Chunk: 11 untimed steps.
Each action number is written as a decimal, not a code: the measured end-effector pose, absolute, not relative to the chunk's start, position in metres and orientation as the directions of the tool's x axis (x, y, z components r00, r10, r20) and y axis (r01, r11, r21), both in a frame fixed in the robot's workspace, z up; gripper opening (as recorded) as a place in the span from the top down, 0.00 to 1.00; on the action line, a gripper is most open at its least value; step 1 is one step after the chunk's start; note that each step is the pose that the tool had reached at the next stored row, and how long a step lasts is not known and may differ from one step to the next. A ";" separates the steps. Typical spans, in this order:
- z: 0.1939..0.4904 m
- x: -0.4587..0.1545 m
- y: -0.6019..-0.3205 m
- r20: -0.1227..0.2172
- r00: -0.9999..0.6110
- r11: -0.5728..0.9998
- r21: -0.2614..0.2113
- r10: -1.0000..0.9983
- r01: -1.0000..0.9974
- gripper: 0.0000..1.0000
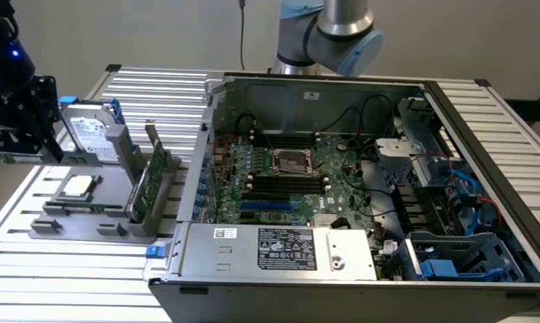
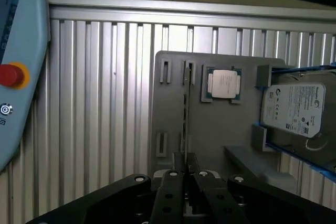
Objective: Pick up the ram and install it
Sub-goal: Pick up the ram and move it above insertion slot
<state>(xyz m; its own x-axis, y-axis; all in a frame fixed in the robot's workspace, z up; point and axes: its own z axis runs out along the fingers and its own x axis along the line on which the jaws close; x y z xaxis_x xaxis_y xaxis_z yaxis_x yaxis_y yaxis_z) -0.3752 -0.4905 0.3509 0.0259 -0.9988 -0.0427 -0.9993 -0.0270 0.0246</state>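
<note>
gripper [image 2: 186, 176] holding edge-up ram [image 2: 185, 108]

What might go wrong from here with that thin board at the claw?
The gripper appears to pinch the ram by its thin edge, so it might slip or tilt. Heading for the open computer case, it could clip the upright hard drive or expansion card. The memory slots sit deep inside, so a skewed ram may jam.
</note>
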 end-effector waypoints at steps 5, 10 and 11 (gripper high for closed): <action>0.361 -0.362 -0.490 -0.050 0.033 -0.034 0.031 -0.998 -0.999 0.86; 0.366 -0.348 -0.490 -0.057 0.040 -0.042 0.036 -0.998 -0.998 0.86; 0.367 -0.345 -0.490 -0.059 0.042 -0.044 0.037 -0.997 -0.998 0.86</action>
<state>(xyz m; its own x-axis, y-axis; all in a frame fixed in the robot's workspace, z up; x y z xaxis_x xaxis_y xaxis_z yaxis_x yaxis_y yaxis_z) -0.3449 -0.4904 0.3672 0.0415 -0.9974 -0.0587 -0.9984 -0.0437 0.0369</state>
